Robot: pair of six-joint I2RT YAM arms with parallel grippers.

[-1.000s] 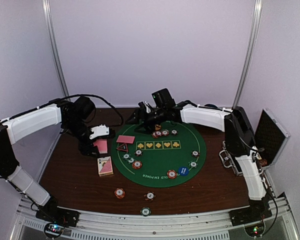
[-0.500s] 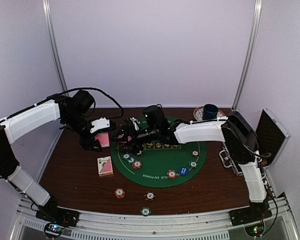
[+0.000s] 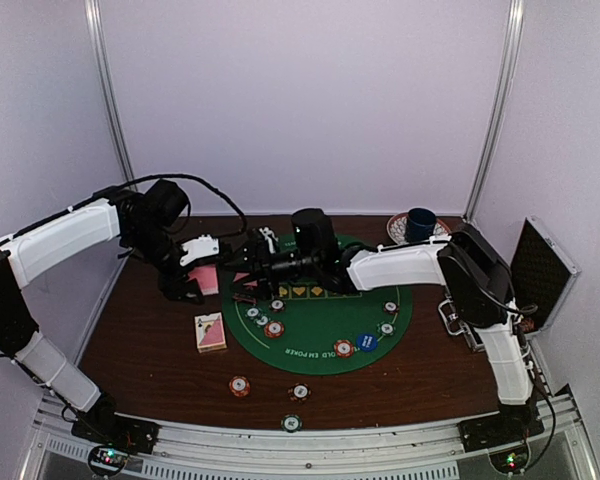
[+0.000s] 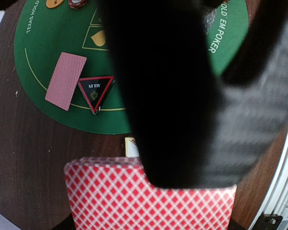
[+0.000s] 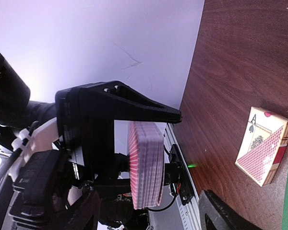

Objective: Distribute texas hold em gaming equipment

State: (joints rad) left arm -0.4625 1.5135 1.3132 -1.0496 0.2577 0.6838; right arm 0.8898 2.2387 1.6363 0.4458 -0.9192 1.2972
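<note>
My left gripper [image 3: 196, 278] is shut on a deck of pink-backed cards [image 4: 134, 203], held on edge above the brown table left of the green poker mat [image 3: 320, 325]. My right gripper [image 3: 238, 270] reaches across from the right and stands open, its fingers wide on either side of that deck [image 5: 145, 165] without touching it. One of its black fingers [image 4: 158, 96] blocks much of the left wrist view. A single card [image 4: 66, 80] and the red-black triangle marker [image 4: 96, 92] lie on the mat's edge. Striped chips [image 3: 273, 328] and a blue disc [image 3: 367, 342] sit on the mat.
A card box [image 3: 210, 332] lies on the table near the mat's left edge. Three chips [image 3: 239, 385] sit near the front rail. A dark blue cup [image 3: 418, 222] on a saucer stands at the back right, and a black case [image 3: 540, 272] at the far right.
The right arm has swung left from the mat's far side to the deck. The left gripper has lifted the deck slightly and keeps it.
</note>
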